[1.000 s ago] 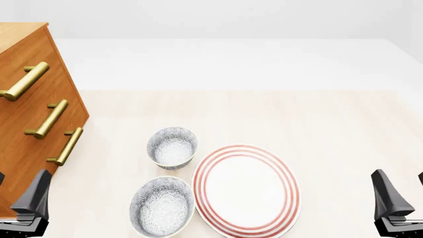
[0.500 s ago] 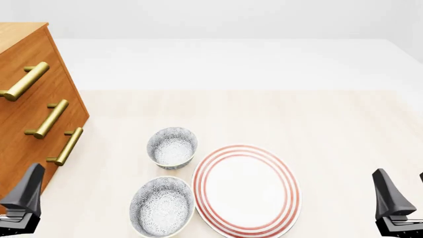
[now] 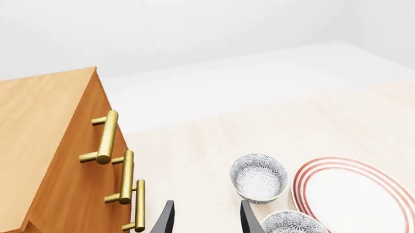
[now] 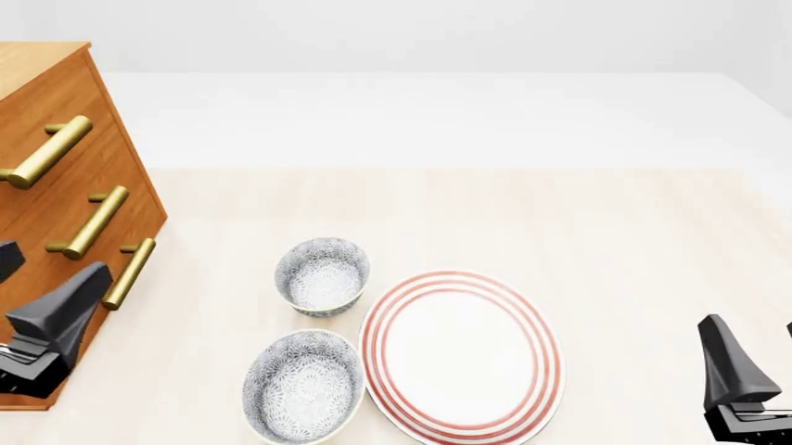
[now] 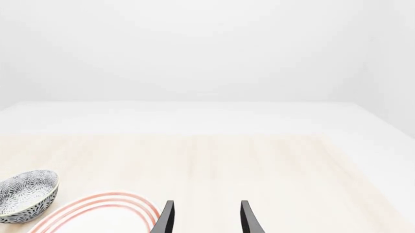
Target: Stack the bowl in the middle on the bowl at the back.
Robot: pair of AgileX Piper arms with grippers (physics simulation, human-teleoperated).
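The bowl in the middle [image 4: 303, 387] is wide, shallow and grey-speckled, and sits near the table's front edge, left of the plate. Just behind it stands the bowl at the back [image 4: 322, 275], narrower and deeper, with the same pattern. The left wrist view shows the back bowl [image 3: 259, 177] whole and only the middle bowl's [image 3: 292, 224] far rim. My left gripper [image 4: 31, 287] hangs open and empty in front of the dresser, well left of both bowls. At the front right, my right gripper [image 4: 758, 350] is open and empty too. The back bowl [image 5: 26, 194] also shows in the right wrist view.
A wooden dresser [image 4: 62, 213] with brass handles [image 4: 96, 222] stands at the left, close to my left gripper. A large white plate [image 4: 461, 352] with red rings lies right of the bowls, almost touching them. Bare table stretches behind and to the right.
My left gripper has risen and moved forward from the bottom left corner, now in front of the dresser's lower handles. The right gripper and both bowls have stayed put.
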